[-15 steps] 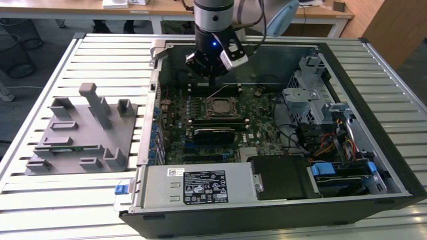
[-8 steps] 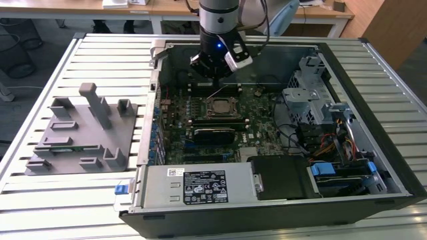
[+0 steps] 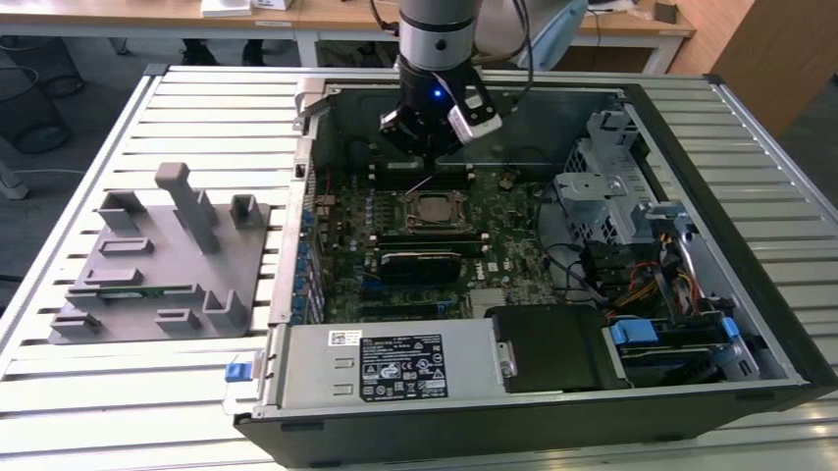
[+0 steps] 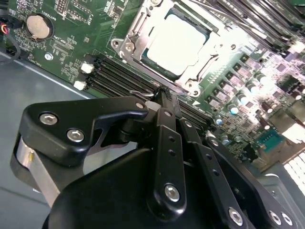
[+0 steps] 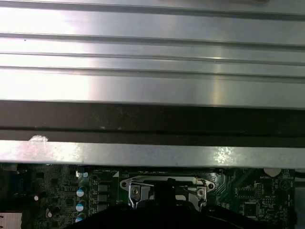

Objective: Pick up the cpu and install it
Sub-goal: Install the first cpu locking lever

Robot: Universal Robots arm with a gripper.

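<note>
Hovering over the open case (image 3: pixel 772 294), the arm hangs straight down with its gripper (image 3: pixel 422 155) above the motherboard (image 3: pixel 511 235).
Its fingers (image 4: pixel 164 98) are pressed together, holding nothing; the cpu (image 4: pixel 180 42) sits in the socket (image 3: pixel 434 210), just beyond the fingertips.

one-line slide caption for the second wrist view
Gripper poised just beside the motherboard socket where the cpu already sits, memory slots alongside.

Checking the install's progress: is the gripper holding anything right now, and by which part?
Nothing is held. The gripper is shut on nothing, above the motherboard, while the cpu lies in its socket.
</note>
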